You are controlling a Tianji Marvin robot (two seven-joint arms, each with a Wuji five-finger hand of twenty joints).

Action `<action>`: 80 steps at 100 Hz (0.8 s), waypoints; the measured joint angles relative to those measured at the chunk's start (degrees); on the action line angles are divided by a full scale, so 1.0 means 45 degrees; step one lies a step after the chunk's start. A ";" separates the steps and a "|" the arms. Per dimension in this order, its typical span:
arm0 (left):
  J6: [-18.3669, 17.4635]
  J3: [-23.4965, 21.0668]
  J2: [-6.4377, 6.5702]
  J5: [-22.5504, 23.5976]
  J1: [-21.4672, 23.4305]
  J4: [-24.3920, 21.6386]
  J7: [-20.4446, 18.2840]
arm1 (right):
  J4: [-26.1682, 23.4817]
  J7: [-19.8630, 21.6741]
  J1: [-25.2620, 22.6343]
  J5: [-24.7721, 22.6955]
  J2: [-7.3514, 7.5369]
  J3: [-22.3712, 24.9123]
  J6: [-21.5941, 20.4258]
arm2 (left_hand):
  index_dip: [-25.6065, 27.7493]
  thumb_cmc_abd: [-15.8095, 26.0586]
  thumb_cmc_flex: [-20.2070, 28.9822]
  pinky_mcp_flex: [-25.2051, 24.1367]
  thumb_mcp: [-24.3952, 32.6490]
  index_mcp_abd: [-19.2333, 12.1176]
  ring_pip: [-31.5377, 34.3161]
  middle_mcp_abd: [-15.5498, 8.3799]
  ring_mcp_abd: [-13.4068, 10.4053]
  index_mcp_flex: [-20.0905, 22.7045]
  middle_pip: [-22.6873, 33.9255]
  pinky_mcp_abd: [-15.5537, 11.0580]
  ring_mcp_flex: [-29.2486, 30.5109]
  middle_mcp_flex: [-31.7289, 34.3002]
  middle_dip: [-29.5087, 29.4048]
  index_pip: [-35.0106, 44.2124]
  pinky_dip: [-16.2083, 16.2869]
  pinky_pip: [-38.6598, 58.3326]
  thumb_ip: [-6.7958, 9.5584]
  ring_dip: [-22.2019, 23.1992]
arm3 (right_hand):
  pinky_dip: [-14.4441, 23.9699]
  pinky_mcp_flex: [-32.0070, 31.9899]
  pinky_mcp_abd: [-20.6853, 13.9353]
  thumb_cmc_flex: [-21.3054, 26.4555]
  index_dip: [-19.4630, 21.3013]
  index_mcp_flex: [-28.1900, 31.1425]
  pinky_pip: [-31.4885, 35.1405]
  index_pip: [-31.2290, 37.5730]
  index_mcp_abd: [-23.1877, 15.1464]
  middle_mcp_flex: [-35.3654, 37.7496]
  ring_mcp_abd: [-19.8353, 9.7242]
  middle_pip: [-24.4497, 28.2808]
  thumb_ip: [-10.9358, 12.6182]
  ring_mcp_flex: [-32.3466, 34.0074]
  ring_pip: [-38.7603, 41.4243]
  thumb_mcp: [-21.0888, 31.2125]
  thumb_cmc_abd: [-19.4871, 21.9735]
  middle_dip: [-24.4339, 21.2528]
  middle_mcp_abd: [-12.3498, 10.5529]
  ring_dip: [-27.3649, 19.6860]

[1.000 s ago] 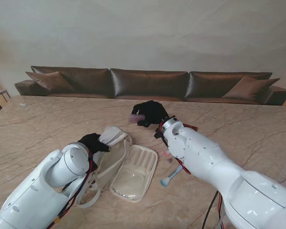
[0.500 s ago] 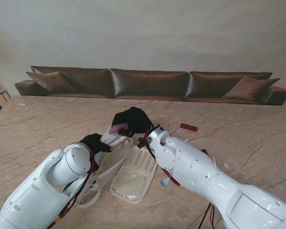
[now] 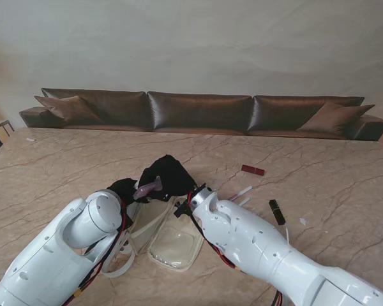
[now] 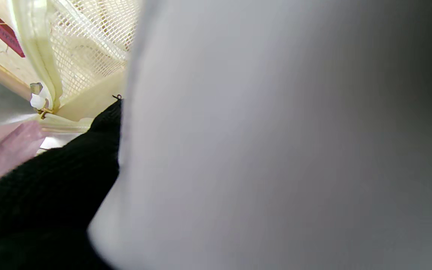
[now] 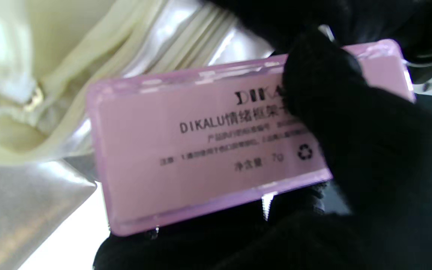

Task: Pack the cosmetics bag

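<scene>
- Right robot hand, black-gloved, pinches flat pink plastic palette case; it has swung left from mid-desk to over the open cream cosmetics bag.
- Left robot hand grips the bag's raised flap.
- Drop-in looks next.
- Dark red lipstick lies unpacked on marble desk.

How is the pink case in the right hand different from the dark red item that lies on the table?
The pink case is held in the right hand, over the open cosmetics bag; the dark red item lies flat on the table, apart from both hands. The pink case is pale and translucent with printed text; the dark red item is dark, and any print on it cannot be made out. Both are flat and rectangular.
</scene>
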 measured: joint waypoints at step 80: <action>-0.0114 -0.0193 0.0057 -0.0001 0.0113 0.0069 -0.0135 | 0.1546 -0.0129 0.0448 -0.0461 -0.0390 -0.0910 -0.0527 | 0.0030 0.0268 0.0391 0.0000 -0.0336 0.0000 0.0000 0.0000 -0.0004 -0.0293 0.0000 0.0000 0.0000 -0.0001 0.0002 0.0001 0.0034 0.0000 0.0000 -0.0001 | -0.0339 -0.1181 -0.0678 -0.0315 0.0009 -0.0001 -0.0956 0.0196 -0.1038 0.0008 -0.1380 -0.0468 -0.0026 -0.0959 -0.1594 0.0153 -0.0001 -0.0162 -0.0483 -0.1307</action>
